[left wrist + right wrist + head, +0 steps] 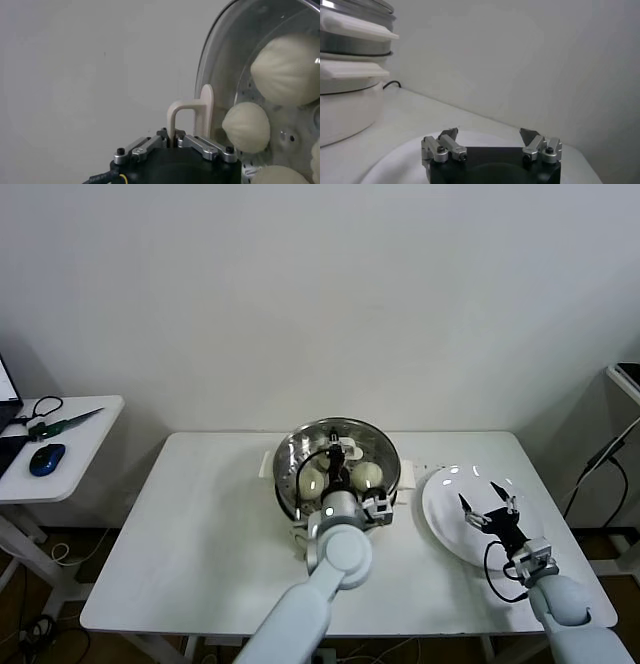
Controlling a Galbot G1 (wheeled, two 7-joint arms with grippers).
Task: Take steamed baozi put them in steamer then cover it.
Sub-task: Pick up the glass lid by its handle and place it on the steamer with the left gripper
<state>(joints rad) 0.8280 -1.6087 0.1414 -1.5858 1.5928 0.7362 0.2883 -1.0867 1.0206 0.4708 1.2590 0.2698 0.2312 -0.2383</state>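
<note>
Holding my left gripper pinched on the glass lid's white handle over the steamer, where the baozi already sit, I judge I'm covering it, while my right gripper waits spread over the empty plate beside the steamer.

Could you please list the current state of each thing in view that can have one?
steamer: covered, baozi inside.
glass lid: on the steamer, handle gripped.
baozi: under the lid.
plate: empty.
left gripper: shut on the lid handle.
right gripper: open above the plate.
</note>
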